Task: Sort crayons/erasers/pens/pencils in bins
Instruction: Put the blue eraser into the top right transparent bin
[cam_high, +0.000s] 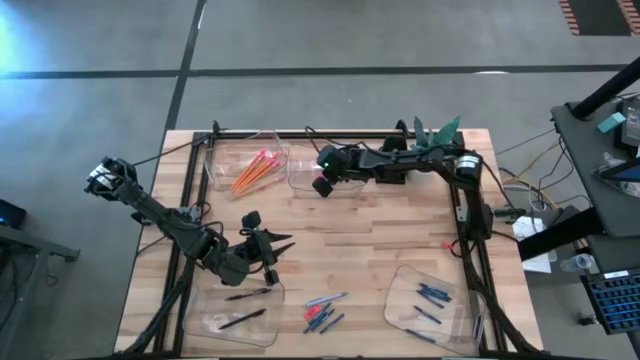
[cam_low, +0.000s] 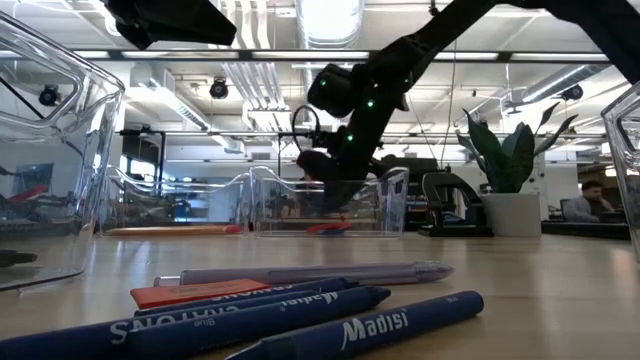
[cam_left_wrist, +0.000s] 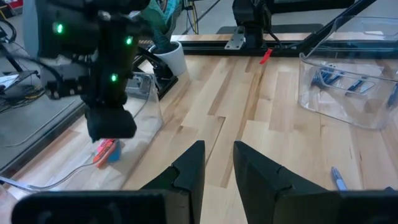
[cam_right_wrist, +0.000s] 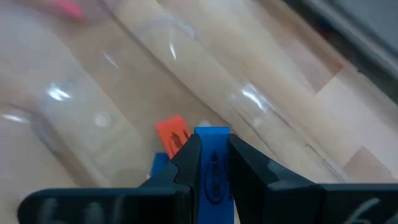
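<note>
Your right gripper has its fingers closed on a blue eraser, held over the eraser bin at the table's far edge. Take that bin as your landmark. Inside it, under the gripper, lie an orange-red eraser and another blue one, touching each other.

Just left of the eraser bin stands the pencil bin, with the orange pencils in a bunch inside.

Your left gripper hovers near of the eraser bin and left of it, toward the table's front; its fingers stand slightly apart with nothing between them.

Just on the near side of that gripper, at the front left, the pen bin holds two black pens.

The crayon bin sits diagonally opposite the eraser bin, at the front right, with several blue crayons in it.

Between those two front bins, loose on the table, lies a small heap of crayons, a pen and a red piece.
</note>
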